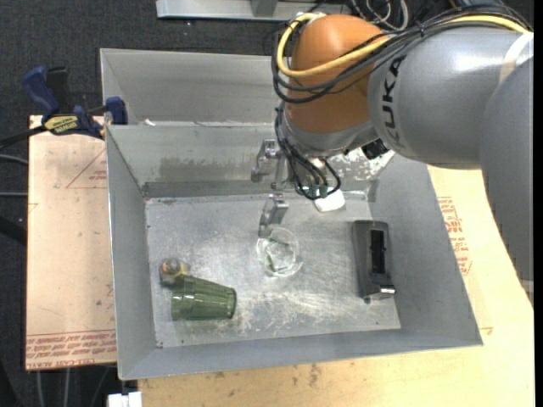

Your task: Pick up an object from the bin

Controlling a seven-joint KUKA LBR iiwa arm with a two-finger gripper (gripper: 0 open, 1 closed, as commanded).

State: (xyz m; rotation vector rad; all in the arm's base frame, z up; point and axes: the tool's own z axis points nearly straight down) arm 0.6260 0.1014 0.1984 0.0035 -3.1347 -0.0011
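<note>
Green translucent cup [204, 301] lies on its side near the front-left corner of the grey metal bin [127, 227]. A small round brownish item [173, 269] sits just behind it (kind not determinable). At mid-floor lies a clear, glassy rounded object [278, 257]. The gripper [273, 214] stands directly over it, its tip at the object's rear edge. Whether the gripper is open or closed, or has hold of the object, cannot be told. Further right, well apart, a black oblong block [372, 259] lies flat.
</note>
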